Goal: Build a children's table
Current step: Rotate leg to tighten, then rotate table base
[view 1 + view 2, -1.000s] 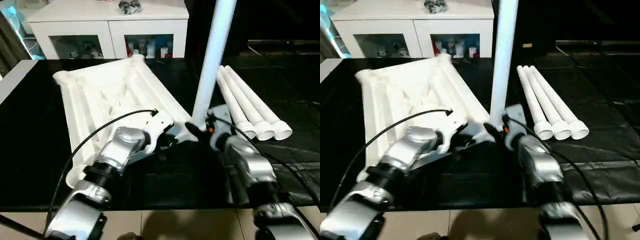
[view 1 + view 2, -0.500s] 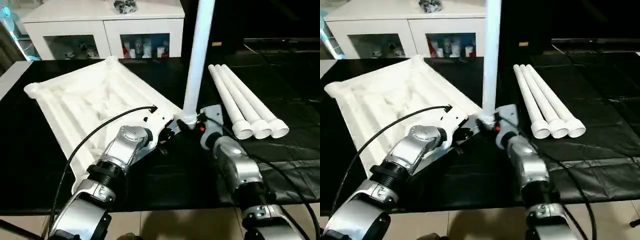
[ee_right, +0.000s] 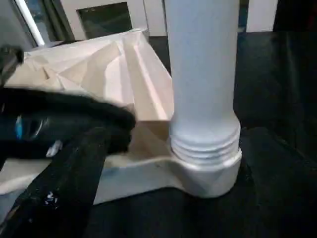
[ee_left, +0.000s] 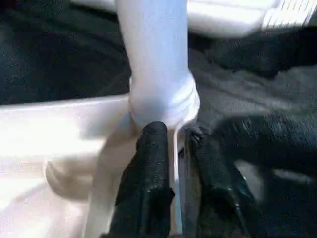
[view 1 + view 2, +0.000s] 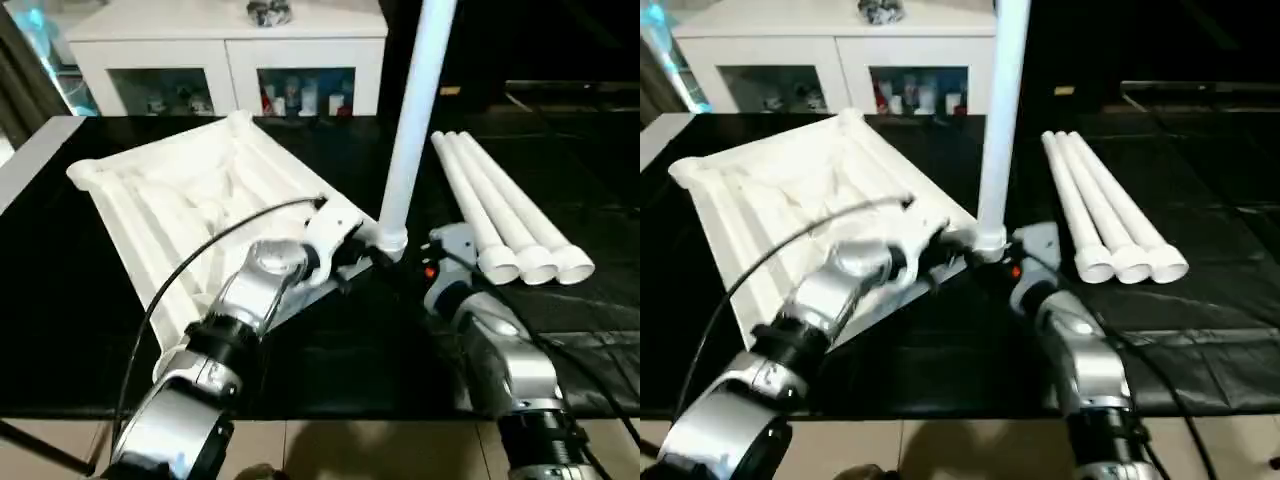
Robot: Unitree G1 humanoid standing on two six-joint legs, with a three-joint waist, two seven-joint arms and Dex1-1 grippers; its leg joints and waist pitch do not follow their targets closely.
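At your twelve o'clock stands a white cabinet (image 5: 225, 60) with two glass doors; small colourful items sit behind the glass, and a dark small object (image 5: 268, 12) rests on its top. A black sheet (image 5: 60, 300) covers the work surface before you, wrinkled toward four o'clock. Beige floor tiles (image 5: 330, 450) show at six o'clock. Bluish light glows at ten o'clock.

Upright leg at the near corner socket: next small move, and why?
Probably send the right gripper, jaws open and clear of the upright leg, to the three spare legs for the next one. The upright leg stands in the tabletop's corner socket with threads still showing, so check seating first.
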